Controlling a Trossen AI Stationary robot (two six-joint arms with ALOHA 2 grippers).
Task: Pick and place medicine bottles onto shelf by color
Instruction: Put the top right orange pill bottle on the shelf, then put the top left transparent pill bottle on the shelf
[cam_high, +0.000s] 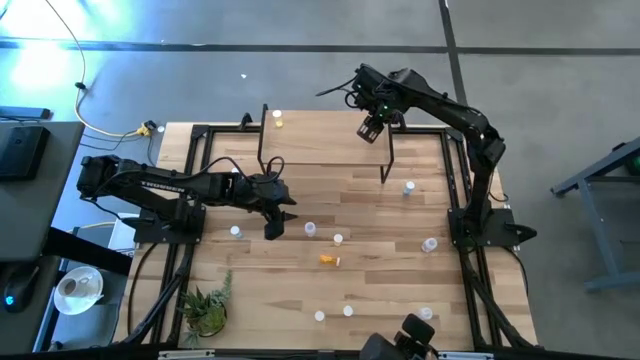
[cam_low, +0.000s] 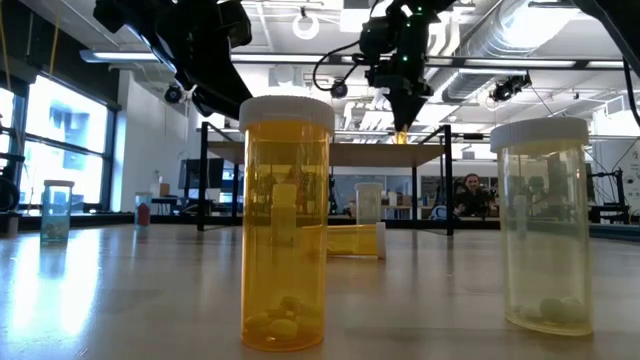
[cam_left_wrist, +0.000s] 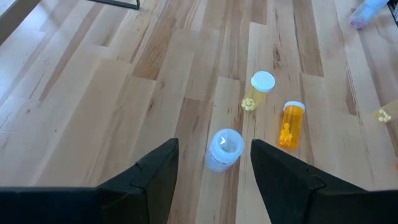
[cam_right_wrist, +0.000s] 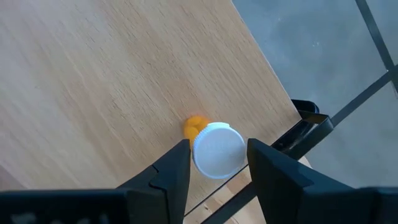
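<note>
The shelf (cam_high: 325, 140), a light-wood board on black legs, stands at the table's far side. My right gripper (cam_high: 372, 128) hangs over its right end, open. Its fingers flank the white cap (cam_right_wrist: 217, 149) of an orange medicine bottle (cam_right_wrist: 194, 126) that stands on its base near the board's corner. A yellowish bottle (cam_high: 277, 120) stands at the shelf's left end. My left gripper (cam_high: 275, 225) hovers open over the table's middle, above a bluish bottle (cam_left_wrist: 224, 149). Beyond it, a yellowish bottle (cam_left_wrist: 261, 84) stands upright and an orange one (cam_left_wrist: 290, 124) lies on its side.
Several more bottles stand scattered on the tabletop (cam_high: 400, 260), two of them close to the low camera (cam_low: 287, 225) (cam_low: 545, 225). A potted plant (cam_high: 205, 310) sits at the near left corner. A person (cam_low: 468, 190) shows in the room beyond the table.
</note>
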